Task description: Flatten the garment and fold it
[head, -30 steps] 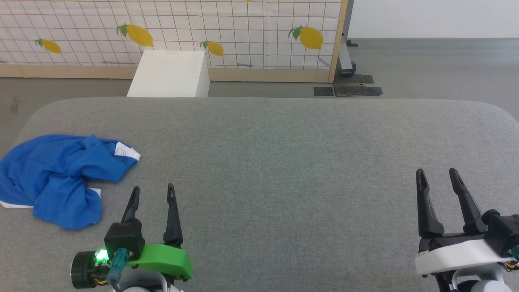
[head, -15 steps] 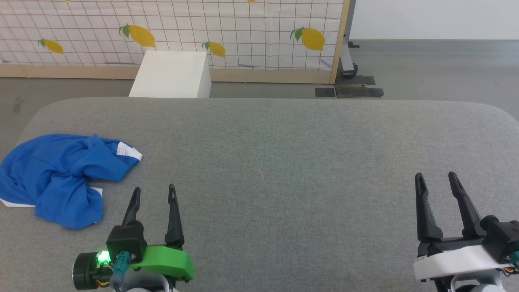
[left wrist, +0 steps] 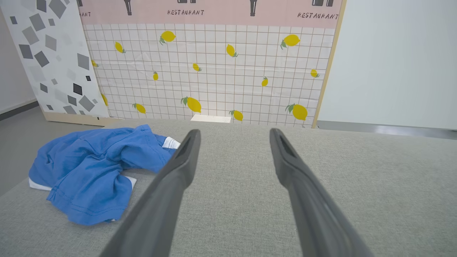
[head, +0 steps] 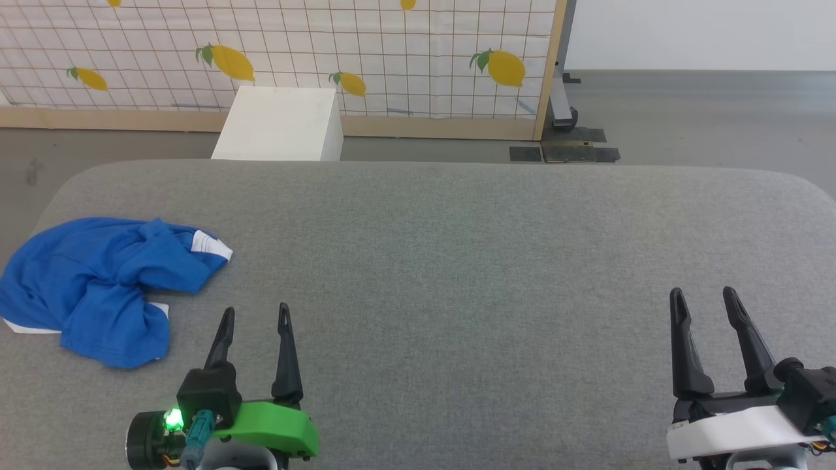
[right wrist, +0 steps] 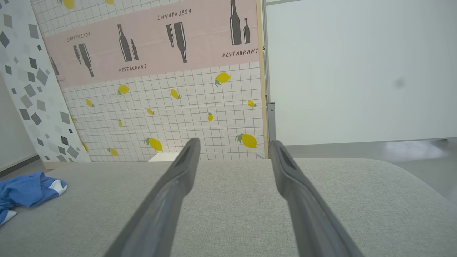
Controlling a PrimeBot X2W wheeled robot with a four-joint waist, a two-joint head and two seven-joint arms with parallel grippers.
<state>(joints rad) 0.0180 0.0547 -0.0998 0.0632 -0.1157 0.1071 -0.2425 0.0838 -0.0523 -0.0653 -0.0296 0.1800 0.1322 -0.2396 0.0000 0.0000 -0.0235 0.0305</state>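
Note:
The garment point(head: 98, 287) is a crumpled heap of royal-blue fabric with white trim, lying at the left end of the grey table point(head: 457, 261). It also appears at the left of the left wrist view, garment point(left wrist: 96, 167), and at the far left edge of the right wrist view, garment point(right wrist: 25, 191). My left gripper point(head: 255, 313) stands open just right of the heap, near the table's front edge, holding nothing. My right gripper point(head: 704, 297) is open and empty far to the right. Any print on the fabric is hidden in the folds.
A white box point(head: 277, 124) stands on the floor behind the table. Behind it a lemon-patterned panel point(head: 326, 52) in a wooden frame closes off the back. Grey floor lies beyond the table's far and right edges.
The whole head view has shifted slightly, so the camera moved. Both grippers sit a little lower in the picture. The garment lies as before.

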